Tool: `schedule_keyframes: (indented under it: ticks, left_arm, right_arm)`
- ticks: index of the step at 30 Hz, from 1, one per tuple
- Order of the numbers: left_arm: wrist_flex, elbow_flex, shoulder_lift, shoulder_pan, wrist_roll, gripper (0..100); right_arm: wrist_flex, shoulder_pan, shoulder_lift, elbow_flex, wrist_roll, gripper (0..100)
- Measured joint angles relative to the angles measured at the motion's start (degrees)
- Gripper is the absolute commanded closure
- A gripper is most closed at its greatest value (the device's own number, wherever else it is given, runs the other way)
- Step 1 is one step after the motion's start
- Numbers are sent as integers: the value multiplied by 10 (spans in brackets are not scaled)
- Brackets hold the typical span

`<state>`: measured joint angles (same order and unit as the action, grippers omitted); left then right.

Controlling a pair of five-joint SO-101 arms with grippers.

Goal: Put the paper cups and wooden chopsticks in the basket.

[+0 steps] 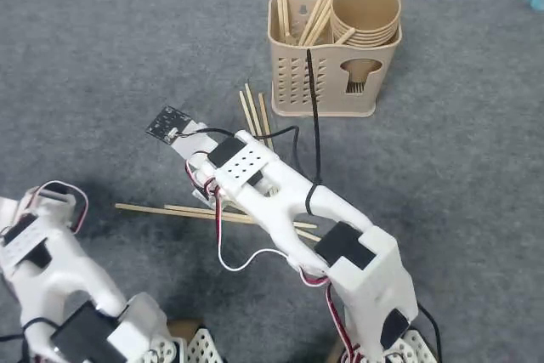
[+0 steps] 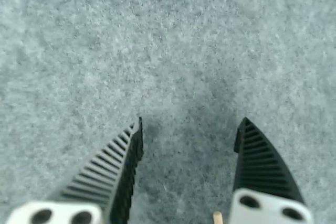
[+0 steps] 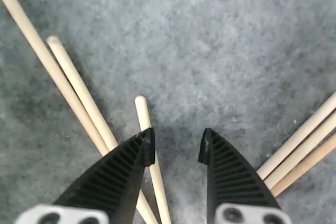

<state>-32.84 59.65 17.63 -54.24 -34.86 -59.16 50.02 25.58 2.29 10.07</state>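
**Wooden chopsticks (image 1: 212, 212) loose by the right gripper (image 3: 177, 145); paper cups (image 1: 365, 10) in the basket (image 1: 293, 82)**

The right gripper hangs low over the grey carpet (image 1: 459, 142) with its jaws apart and nothing between them. One pale, round stick runs close along one finger, two more lie just beyond that finger, and three lie together on the other side. More sticks stand upright in the tan perforated basket beside the nested brown cups. The left gripper (image 2: 189, 129) is spread open over bare carpet.

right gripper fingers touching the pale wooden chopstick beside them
Cannot tell: in right wrist view the pale wooden chopstick passes beneath one of the fingers, gap hidden.
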Motion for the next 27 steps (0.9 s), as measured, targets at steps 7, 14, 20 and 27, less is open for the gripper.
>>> schedule_keyframes:
  ticks: [7, 14, 20, 27]
  left_arm:
    - [0, 2, 0, 0, 0, 728]
    - [0, 2, 0, 0, 0, 728]
    - [0, 2, 0, 0, 0, 728]
    - [0, 2, 0, 0, 0, 728]
  right_arm:
    - [-1, 36, -16, -25, 0, 844]
    - [85, 35, 12, -43, 1, 882]
    - [98, 17, 19, -42, 1, 971]
    - [76, 4, 5, -42, 0, 991]
